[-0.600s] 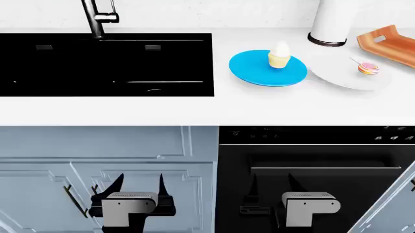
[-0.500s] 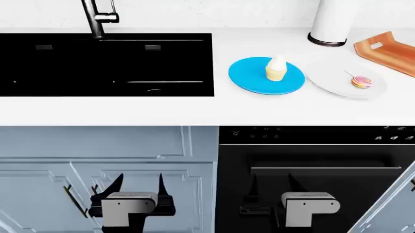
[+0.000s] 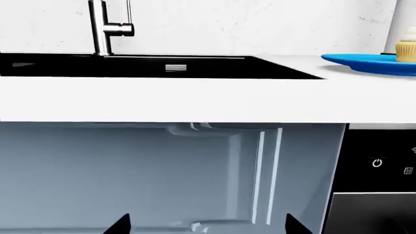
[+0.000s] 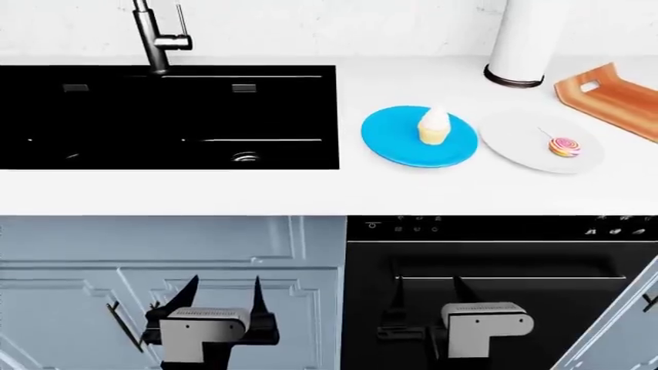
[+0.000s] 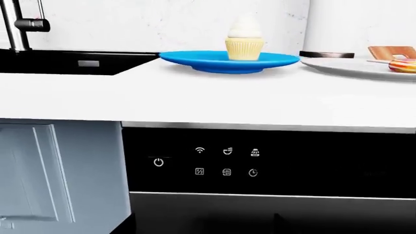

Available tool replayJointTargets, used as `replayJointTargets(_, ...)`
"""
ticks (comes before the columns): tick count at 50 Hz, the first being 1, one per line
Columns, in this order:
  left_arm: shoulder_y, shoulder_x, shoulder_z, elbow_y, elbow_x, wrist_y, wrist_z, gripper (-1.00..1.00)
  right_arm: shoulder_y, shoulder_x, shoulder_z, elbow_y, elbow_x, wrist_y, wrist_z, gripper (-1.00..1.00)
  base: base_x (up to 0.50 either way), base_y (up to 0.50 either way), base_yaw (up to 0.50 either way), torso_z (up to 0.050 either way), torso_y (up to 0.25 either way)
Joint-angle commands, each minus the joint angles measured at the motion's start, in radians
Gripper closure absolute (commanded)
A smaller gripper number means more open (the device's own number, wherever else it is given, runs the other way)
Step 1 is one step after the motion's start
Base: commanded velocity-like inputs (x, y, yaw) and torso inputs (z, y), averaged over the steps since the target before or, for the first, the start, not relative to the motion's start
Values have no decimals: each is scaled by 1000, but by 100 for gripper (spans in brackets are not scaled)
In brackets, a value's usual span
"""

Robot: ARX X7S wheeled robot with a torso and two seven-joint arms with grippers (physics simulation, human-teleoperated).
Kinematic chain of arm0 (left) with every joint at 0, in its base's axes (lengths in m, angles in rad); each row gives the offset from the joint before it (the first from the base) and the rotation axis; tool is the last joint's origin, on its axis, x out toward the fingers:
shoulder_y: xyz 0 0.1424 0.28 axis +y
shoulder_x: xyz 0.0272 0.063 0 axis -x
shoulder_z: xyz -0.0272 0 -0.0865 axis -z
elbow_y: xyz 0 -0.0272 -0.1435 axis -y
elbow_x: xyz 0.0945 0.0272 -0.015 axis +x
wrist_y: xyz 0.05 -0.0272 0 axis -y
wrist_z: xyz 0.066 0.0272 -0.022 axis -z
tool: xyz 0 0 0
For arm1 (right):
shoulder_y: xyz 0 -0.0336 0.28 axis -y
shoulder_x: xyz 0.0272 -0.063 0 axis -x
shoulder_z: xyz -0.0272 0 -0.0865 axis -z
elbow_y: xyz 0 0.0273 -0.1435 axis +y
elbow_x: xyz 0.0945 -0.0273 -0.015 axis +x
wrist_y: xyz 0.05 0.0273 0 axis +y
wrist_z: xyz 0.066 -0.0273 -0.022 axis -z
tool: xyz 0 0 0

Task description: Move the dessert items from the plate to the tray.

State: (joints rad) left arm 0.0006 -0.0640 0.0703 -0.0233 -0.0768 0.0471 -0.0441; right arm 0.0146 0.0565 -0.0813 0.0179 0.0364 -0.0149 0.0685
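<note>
A white-frosted cupcake (image 4: 433,127) stands on a blue plate (image 4: 396,142). To its right a pink-orange swirl lollipop (image 4: 562,146) lies on a white plate (image 4: 514,135). The orange-brown tray (image 4: 617,96) sits at the counter's far right, partly cut off. Both grippers hang below counter level, far from the plates. My left gripper (image 4: 223,289) is open and empty before the cabinet doors. My right gripper (image 4: 427,289) is open and empty before the oven. The right wrist view shows the cupcake (image 5: 244,41), lollipop (image 5: 403,65) and tray (image 5: 390,51) at counter height. The left wrist view catches the cupcake (image 3: 406,46) at its edge.
A black sink (image 4: 165,116) with a steel faucet (image 4: 154,35) fills the counter's left half. A white cylinder (image 4: 525,38) stands behind the plates. Below the counter edge are blue-grey cabinet doors (image 4: 154,262) and a black oven (image 4: 504,293) with a handle bar.
The head view has shifted: the counter and everything on it now sit lower in the picture, with the plates and tray slightly further left. Both grippers stay open and in place.
</note>
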Motion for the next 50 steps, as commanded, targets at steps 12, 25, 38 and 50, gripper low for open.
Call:
replayJointTargets(12,10,-40,35,35,-77,-8,14,-100,-5,30,-39,-14,32,-3,30,-100,0,0,0,50,0)
replayJointTargets(25,-2,-44,57,2,-41,-13,-40,-100,-2,40,-46,-2,89,-32,22,-100,0,-258,0,12,0)
replayJointTargets(38,-3,-56,68,8,-56,-24,-54,-100,0,53,-63,-3,99,-32,38,-100,0,-500,0,0,0)
replayJointTargets(50,3,-65,80,10,-65,-20,-63,-100,-4,62,-76,-2,110,-40,49,-100,0,-500,0,0,0)
